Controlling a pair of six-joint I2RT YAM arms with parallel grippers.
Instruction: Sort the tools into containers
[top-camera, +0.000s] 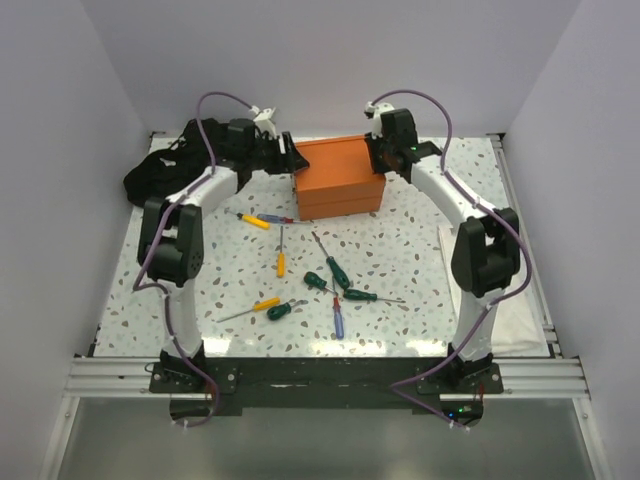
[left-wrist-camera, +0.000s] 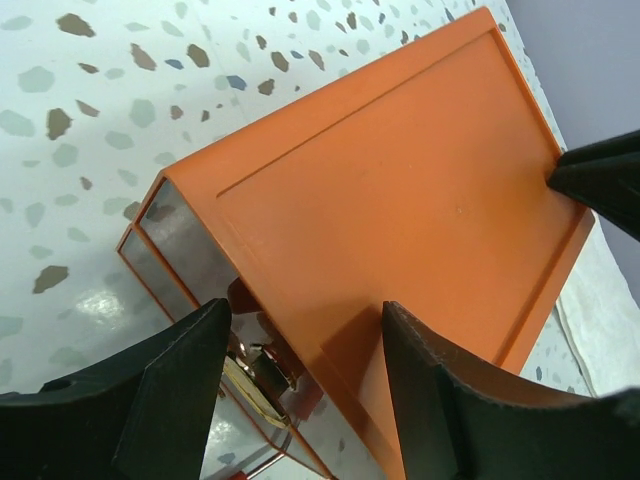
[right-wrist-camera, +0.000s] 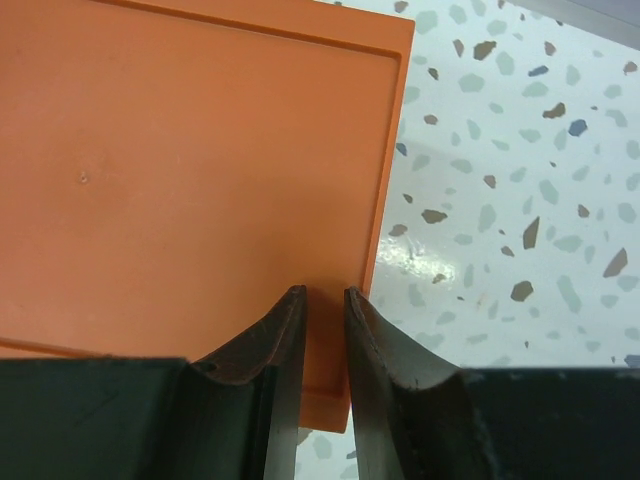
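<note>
Speckled table (top-camera: 400, 250), top view alone shows scattered screwdrivers (top-camera: 333, 268), left gripper (left-wrist-camera: 303, 325) wide over orange box (left-wrist-camera: 400, 170), right gripper (right-wrist-camera: 325, 298) narrowly parted

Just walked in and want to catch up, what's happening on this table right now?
Both arms reach to the orange box at the far side of the table. The left gripper hangs open over one end of it. The right gripper has its fingers almost together at the lid's opposite edge; whether it grips is unclear. The screwdrivers lie scattered on the table, untouched.
</note>
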